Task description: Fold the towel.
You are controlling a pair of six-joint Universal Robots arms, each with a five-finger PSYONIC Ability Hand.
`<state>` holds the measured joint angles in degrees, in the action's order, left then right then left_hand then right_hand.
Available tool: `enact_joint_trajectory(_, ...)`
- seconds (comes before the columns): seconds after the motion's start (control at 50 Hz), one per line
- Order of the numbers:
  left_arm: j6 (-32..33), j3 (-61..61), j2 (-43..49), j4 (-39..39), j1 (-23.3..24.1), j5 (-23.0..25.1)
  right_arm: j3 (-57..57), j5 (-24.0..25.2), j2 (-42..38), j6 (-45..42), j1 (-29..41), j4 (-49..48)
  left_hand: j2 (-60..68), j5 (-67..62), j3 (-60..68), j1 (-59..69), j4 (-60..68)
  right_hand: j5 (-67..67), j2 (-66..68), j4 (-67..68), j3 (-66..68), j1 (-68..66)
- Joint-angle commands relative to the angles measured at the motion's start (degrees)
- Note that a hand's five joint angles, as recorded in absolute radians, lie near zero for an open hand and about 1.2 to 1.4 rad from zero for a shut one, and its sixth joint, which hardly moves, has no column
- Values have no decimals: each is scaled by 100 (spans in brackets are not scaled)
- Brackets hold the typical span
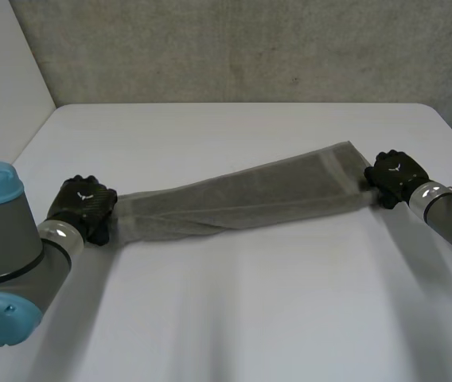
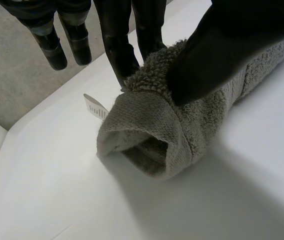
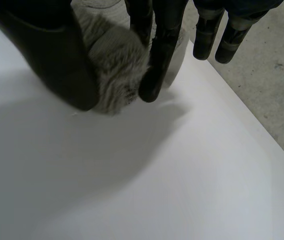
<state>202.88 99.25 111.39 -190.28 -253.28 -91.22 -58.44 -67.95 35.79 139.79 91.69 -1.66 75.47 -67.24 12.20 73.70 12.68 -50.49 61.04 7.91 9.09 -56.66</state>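
A grey towel (image 1: pixel 242 199) lies stretched in a long narrow band across the white table (image 1: pixel 234 318), left end nearer me, right end farther back. My left hand (image 1: pixel 87 205) grips its left end: in the left wrist view thumb and fingers (image 2: pixel 119 50) pinch the bunched towel end (image 2: pixel 147 135), which has a small white label. My right hand (image 1: pixel 395 177) holds the right end. There the thumb and fingers (image 3: pixel 157 65) pinch the towel corner (image 3: pixel 114 75) just above the table.
A grey wall (image 1: pixel 234 48) runs behind the table's far edge. The table's left edge (image 1: pixel 35 135) meets a white side panel. Both grey forearms with light-blue caps reach in from the near corners.
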Motion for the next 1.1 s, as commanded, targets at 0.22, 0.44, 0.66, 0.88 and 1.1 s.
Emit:
enact_joint_trajectory(0.22, -11, -19, -30, -9, -37, 17, -527, 132, 647, -22, -308, 157, 453, -276, -220, 630, -268, -1951, 1896, 209, 91, -2334)
enact_joint_trajectory(0.44, -20, -37, -161, -9, 129, 26, -2135, 975, 1860, -276, -976, 210, 453, -276, -220, 630, -268, -1951, 1896, 209, 91, -2334)
enact_joint_trajectory(0.66, -20, 77, -320, 0, 384, 148, -3410, 1424, 2872, -732, -1583, 210, 453, -276, -220, 630, -268, -1951, 1896, 209, 91, -2334)
enact_joint_trajectory(0.88, -2, 200, -434, 140, 657, 201, -4071, 1750, 3277, -1173, -2190, 201, 453, -276, -220, 630, -268, -1951, 1896, 209, 91, -2334)
enact_joint_trajectory(1.1, 94, 236, -654, 184, 701, 201, -4352, 1978, 3347, -1533, -2568, 219, -4692, 4869, -220, -4514, -268, -1951, 1896, 209, 91, -2334)
